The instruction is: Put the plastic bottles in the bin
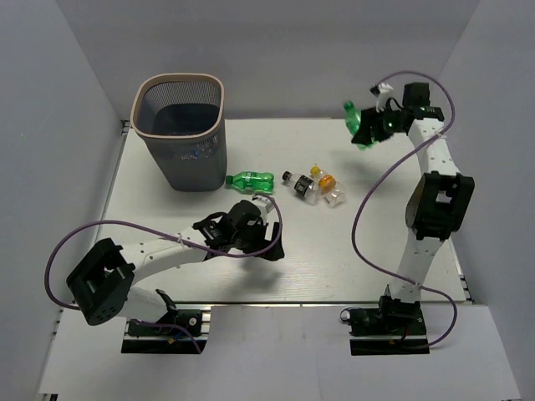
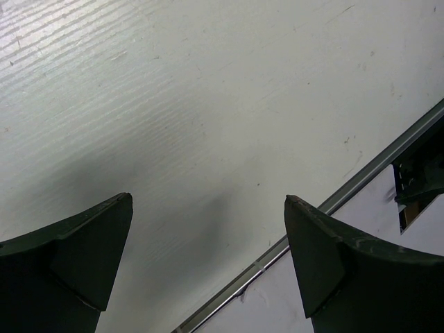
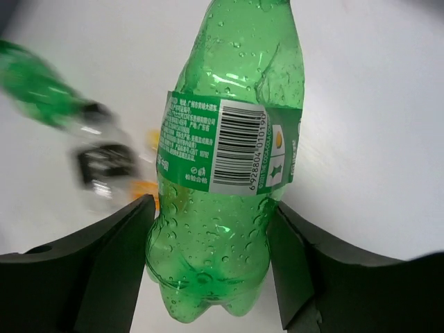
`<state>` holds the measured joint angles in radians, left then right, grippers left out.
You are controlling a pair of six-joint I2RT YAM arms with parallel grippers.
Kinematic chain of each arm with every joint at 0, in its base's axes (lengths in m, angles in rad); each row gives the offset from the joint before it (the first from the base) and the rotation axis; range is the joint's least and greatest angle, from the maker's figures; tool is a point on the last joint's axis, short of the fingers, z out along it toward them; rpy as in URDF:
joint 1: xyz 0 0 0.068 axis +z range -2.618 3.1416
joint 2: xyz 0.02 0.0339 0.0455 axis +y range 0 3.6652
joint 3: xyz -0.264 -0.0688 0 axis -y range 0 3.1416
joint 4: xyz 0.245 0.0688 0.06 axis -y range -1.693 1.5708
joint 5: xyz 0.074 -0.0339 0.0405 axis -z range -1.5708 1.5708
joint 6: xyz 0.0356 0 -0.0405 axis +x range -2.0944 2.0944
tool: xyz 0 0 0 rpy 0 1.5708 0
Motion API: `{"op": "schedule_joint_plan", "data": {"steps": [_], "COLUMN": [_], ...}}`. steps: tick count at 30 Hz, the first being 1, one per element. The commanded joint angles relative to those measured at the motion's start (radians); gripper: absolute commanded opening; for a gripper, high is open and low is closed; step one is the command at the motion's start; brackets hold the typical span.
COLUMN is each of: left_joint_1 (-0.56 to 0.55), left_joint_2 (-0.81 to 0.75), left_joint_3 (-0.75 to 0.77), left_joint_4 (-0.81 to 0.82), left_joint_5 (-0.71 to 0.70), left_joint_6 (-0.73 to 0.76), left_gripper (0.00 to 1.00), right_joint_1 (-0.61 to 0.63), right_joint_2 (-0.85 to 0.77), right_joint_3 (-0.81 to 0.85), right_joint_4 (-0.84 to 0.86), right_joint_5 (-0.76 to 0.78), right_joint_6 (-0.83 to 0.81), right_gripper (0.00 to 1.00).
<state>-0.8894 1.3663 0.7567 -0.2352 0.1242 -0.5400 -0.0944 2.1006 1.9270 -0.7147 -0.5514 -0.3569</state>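
The right gripper (image 3: 211, 208) jaws clamp a green bottle (image 3: 229, 83) above the table (image 1: 326, 259)'s far edge. The left gripper (image 2: 208, 201) jaws gape wide by the near edge.

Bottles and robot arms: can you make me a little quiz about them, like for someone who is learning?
1. True or false: the left gripper has a bottle between its fingers.
2. Pick one: the bottle between the fingers of the right gripper is A) orange, B) green, C) black.
3. Fill the gap: the bin stands at the far ___ corner of the table.
Key: 1 is false, because its open fingers have only bare table between them. 2 is B. 3 is left.
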Motion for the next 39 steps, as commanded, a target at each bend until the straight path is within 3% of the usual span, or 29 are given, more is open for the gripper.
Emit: {"op": "schedule_joint_plan", "data": {"steps": [1,4,5,6,11,15,17,19,25,26,31,33,39], "left_joint_1": [0.003,0.003,0.003,0.003,0.003,0.003,0.003,0.003,0.003,0.003,0.003,0.003,0.003], "left_joint_2": [-0.041,-0.041,-0.041,-0.041,-0.05,-0.085,-0.099,-0.122,-0.156,-0.156,-0.165,-0.165,-0.121], "left_joint_3": [-0.031,-0.04,-0.04,-0.04,-0.04,-0.072,-0.083,-0.092,-0.103,-0.103,-0.074,-0.053,-0.002], "left_joint_4": [0.005,0.014,0.014,0.014,0.014,0.023,0.034,0.034,0.005,-0.004,-0.015,-0.015,-0.015], "left_joint_5": [0.018,0.018,0.018,0.018,0.018,0.018,0.009,0.009,-0.011,-0.011,-0.02,-0.02,-0.029], "left_joint_6": [-0.003,0.006,0.006,0.015,0.025,0.014,0.002,0.002,-0.008,-0.008,-0.008,-0.008,0.015], "left_gripper": [1.0,1.0,1.0,1.0,1.0,1.0,1.0,1.0,1.0,1.0,1.0,1.0,1.0], "right_joint_1": [0.14,0.274,0.304,0.385,0.55,0.651,0.7,0.741,0.832,0.844,0.869,0.866,0.838], "right_joint_2": [-0.215,-0.275,-0.28,-0.277,-0.121,0.031,0.048,0.065,0.236,0.245,0.254,0.26,0.223], "right_joint_3": [0.084,0.061,0.052,0.059,0.202,0.397,0.391,0.305,0.473,0.477,0.419,0.421,0.449], "right_joint_4": [0.07,0.248,0.438,0.496,0.95,1.082,1.153,1.339,1.407,1.405,1.408,1.397,1.364], "right_joint_5": [-0.353,-0.418,-0.413,-0.406,-0.279,-0.187,-0.133,-0.089,0.028,0.039,0.06,0.077,0.107], "right_joint_6": [-0.053,0.118,0.156,0.189,0.462,0.477,0.496,0.507,0.5,0.498,0.466,0.463,0.401], "right_gripper": [0.14,0.13,0.13,0.13,0.13,0.13,0.13,0.13,0.17,0.19,0.74,0.85,0.9]}}
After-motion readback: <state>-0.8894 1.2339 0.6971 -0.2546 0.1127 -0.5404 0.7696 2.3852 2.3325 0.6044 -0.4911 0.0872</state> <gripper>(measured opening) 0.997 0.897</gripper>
